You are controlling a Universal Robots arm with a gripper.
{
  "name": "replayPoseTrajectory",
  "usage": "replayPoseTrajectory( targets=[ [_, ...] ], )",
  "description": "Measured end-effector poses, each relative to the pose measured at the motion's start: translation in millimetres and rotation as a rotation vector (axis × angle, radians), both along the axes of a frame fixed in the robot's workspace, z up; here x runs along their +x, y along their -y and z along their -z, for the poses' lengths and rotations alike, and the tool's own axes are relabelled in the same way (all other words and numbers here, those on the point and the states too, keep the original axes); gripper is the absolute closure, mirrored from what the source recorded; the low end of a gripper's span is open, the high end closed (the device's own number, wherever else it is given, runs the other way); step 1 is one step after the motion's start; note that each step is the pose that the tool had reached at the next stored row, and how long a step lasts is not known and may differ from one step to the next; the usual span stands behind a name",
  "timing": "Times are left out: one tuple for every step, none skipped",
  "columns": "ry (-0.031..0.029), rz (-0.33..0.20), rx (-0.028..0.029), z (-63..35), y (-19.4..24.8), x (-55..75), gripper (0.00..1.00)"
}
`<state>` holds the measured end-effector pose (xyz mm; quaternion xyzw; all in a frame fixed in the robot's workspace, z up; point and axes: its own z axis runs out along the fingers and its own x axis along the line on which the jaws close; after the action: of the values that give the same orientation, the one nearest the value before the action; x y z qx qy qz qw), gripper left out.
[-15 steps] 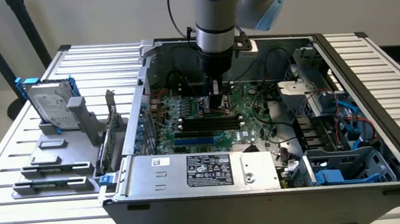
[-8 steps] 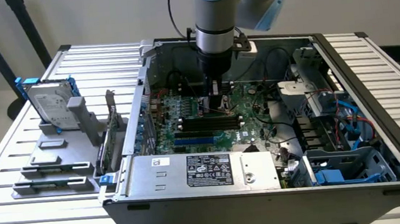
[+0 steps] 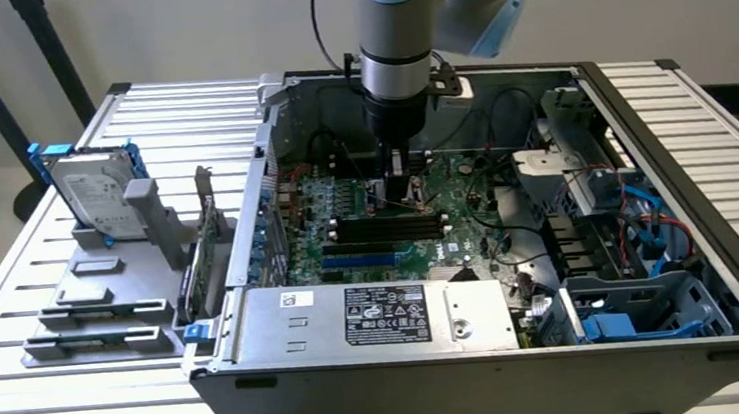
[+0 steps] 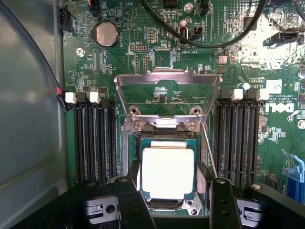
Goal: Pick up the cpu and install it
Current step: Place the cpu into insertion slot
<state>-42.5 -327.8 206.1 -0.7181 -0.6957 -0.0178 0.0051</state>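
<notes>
Most work done: cpu (image 4: 168,172) at socket (image 4: 163,135), hand (image 4: 169,179) clamping its sides; not released, frame (image 4: 167,76) open.

Bright metal cpu (image 4: 167,172), matt motherboard (image 4: 157,28), shiny steel socket frame (image 4: 167,78), seemingly plastic memory slots (image 4: 93,138)

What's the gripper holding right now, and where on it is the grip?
The cpu, it appears: the gripper has its fingers against the chip's two opposite side edges, keeping it flat at the open socket.
</notes>
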Motion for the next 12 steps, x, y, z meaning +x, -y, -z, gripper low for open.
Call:
replayPoseTrajectory(
  targets=[
    [0.0001,-0.002,-0.0002,0.2,-0.1,0.0,0.45],
    [0.0,-0.003,-0.0006,0.3,-0.1,0.0,0.45],
    [-0.0001,-0.004,-0.0008,0.4,-0.1,0.0,0.45],
    [0.0,-0.005,-0.0008,0.6,-0.1,0.0,0.45],
    [0.0001,-0.006,-0.0007,1.0,-0.1,0.0,0.45],
    [0.0,-0.006,-0.0008,1.3,-0.1,0.0,0.45],
    [0.0001,-0.007,-0.0007,1.6,-0.1,0.0,0.45],
    [0.0001,-0.007,-0.0007,2.1,-0.2,0.0,0.45],
    [0.0001,-0.008,-0.0006,2.6,-0.2,0.0,0.45],
    [0.0,-0.008,-0.0008,3.2,-0.1,0.0,0.45],
    [0.0001,-0.008,-0.0008,3.8,-0.2,0.0,0.45],
    [0.0001,-0.009,-0.0008,4.4,-0.2,0.0,0.45]
  ],
)
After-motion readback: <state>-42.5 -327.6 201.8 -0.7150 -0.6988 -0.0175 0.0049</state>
